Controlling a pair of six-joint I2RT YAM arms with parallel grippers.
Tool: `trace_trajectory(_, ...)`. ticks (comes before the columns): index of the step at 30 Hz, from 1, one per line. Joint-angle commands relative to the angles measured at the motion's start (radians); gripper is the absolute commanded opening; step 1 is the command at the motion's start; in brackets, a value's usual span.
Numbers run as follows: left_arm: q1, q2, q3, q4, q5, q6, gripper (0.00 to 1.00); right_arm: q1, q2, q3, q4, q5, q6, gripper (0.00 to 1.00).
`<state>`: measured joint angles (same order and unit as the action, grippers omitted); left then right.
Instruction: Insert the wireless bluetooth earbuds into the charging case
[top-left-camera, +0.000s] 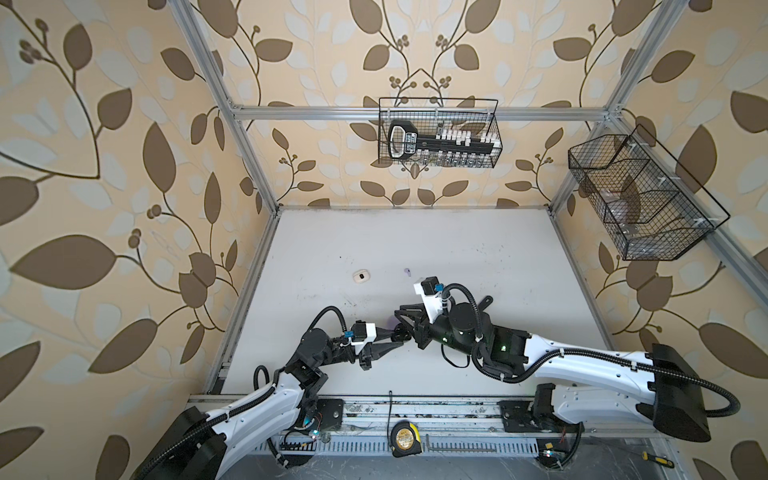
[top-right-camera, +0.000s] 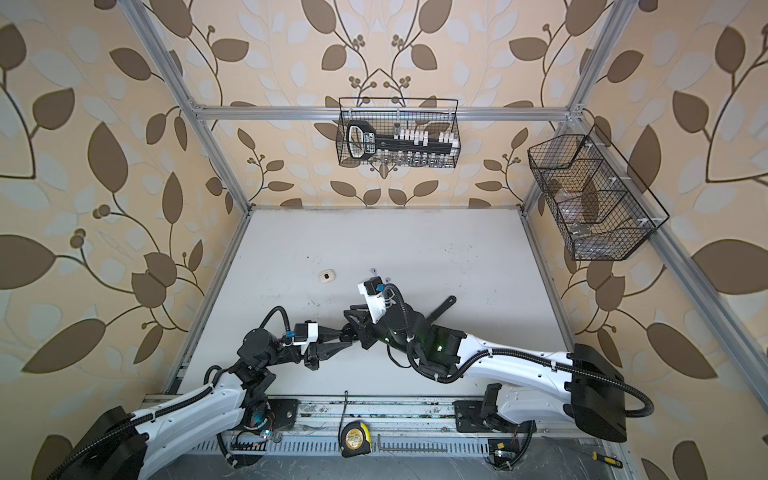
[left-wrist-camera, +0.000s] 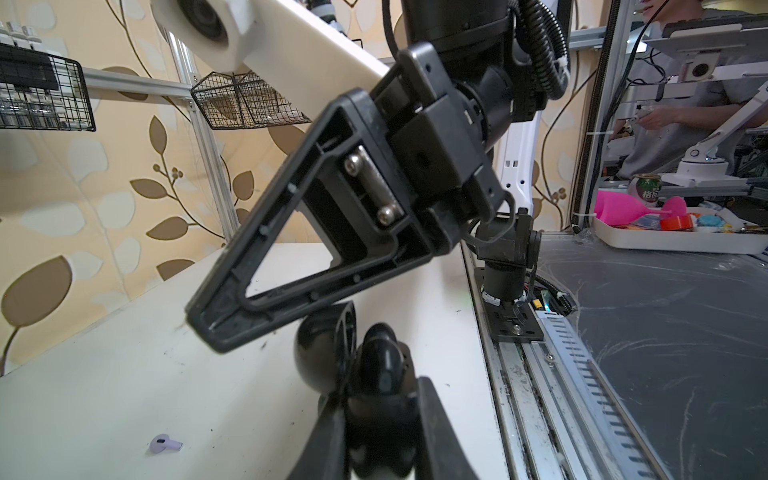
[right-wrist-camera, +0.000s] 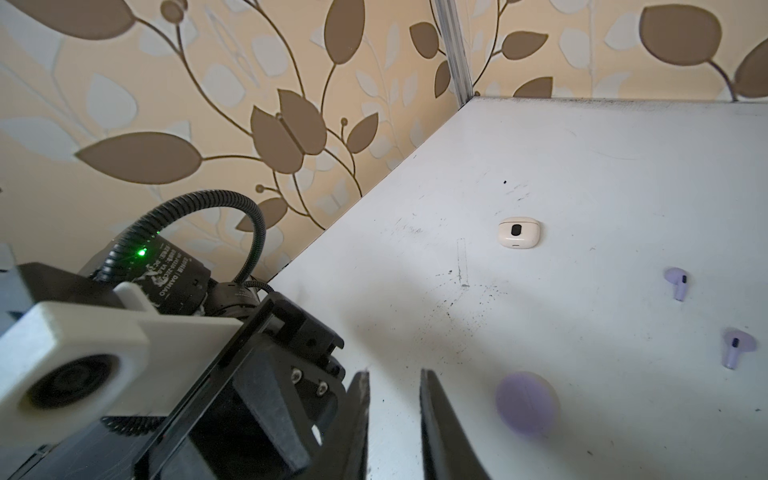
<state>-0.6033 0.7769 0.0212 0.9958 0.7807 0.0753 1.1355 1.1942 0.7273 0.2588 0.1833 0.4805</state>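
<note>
My left gripper (left-wrist-camera: 378, 395) is shut on an open black charging case (left-wrist-camera: 374, 419), well above the table's front middle. The case's lid (left-wrist-camera: 328, 345) hangs open, and a black earbud (left-wrist-camera: 382, 359) stands in the case. My right gripper (right-wrist-camera: 395, 374) is nearly shut with nothing between its jaws. In both top views it sits just behind the case (top-left-camera: 401, 332), facing the left gripper (top-left-camera: 397, 340). A round lilac case (right-wrist-camera: 525, 403) lies beside the right gripper. Two lilac earbuds (right-wrist-camera: 677, 282) (right-wrist-camera: 733, 347) lie loose farther back. A closed white case (top-left-camera: 360, 276) sits at mid-left.
Two wire baskets hang on the walls, one at the back (top-left-camera: 438, 133) and one on the right (top-left-camera: 640, 199). A tape measure (top-left-camera: 405, 438) lies on the front rail. A dark wrench-shaped tool (top-left-camera: 484, 301) pokes out from behind the right arm.
</note>
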Motion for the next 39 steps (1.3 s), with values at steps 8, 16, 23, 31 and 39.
trace_trajectory(8,-0.008,-0.016,0.044,0.032,0.020,0.020,0.00,0.020,-0.022,-0.059,-0.015,0.030,0.075,0.19)
trace_trajectory(16,-0.013,0.012,0.054,0.033,0.043,0.040,0.00,0.029,-0.006,-0.042,-0.057,0.039,0.052,0.19)
trace_trajectory(23,-0.015,0.022,0.056,0.044,0.043,0.038,0.00,0.029,0.030,-0.027,-0.086,0.047,0.044,0.18)
trace_trajectory(31,-0.016,0.025,0.062,0.041,0.056,0.038,0.00,0.008,0.045,-0.009,-0.140,0.039,0.050,0.18)
trace_trajectory(39,-0.018,0.028,0.062,0.033,0.037,0.046,0.00,0.030,0.056,0.008,-0.142,0.020,0.013,0.18)
